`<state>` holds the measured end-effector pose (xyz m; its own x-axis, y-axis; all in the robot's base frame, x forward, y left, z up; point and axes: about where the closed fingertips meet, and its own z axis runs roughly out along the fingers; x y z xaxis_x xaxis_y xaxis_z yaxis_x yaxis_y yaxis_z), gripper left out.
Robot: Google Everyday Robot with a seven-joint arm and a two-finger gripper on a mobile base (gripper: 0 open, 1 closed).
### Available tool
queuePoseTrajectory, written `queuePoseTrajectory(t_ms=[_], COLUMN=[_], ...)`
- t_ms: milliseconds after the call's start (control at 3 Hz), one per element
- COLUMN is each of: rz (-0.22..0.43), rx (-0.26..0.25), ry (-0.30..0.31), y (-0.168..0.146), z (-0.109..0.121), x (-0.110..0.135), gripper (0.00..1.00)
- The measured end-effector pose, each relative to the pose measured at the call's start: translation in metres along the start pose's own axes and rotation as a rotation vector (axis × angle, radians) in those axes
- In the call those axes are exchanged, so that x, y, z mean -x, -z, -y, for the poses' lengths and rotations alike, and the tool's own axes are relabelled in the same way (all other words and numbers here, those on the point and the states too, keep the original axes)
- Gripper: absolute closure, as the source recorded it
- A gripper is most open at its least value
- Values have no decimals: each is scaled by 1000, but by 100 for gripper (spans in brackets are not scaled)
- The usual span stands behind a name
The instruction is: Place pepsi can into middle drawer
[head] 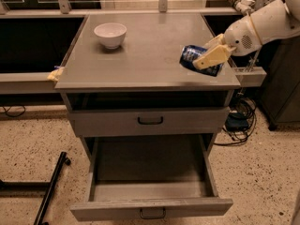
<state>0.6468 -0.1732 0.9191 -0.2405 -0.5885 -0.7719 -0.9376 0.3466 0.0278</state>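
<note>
**Figure.** The pepsi can (188,55), blue with a white marking too small to be read, is being held tilted on its side by the end effector (206,61). Its tan fingers (214,54) are being pressed closed around the can. The can is being shown well right of the white bowl (110,34), over the tabletop (140,64). Below the bowl, the middle drawer (151,209) is being shown pulled out, under the shut upper drawer (150,121).

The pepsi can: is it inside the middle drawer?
No, the gripper holds the pepsi can above the cabinet top, right side.
</note>
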Motion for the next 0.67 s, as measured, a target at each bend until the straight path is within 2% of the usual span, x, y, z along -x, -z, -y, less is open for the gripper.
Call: queuePoseTrajectory(t_ms=[333, 667], rz=[0, -7], rx=[80, 131], ry=[69, 114], y=[-3, 4], z=[-31, -74], x=[-16, -29], gripper=[100, 100])
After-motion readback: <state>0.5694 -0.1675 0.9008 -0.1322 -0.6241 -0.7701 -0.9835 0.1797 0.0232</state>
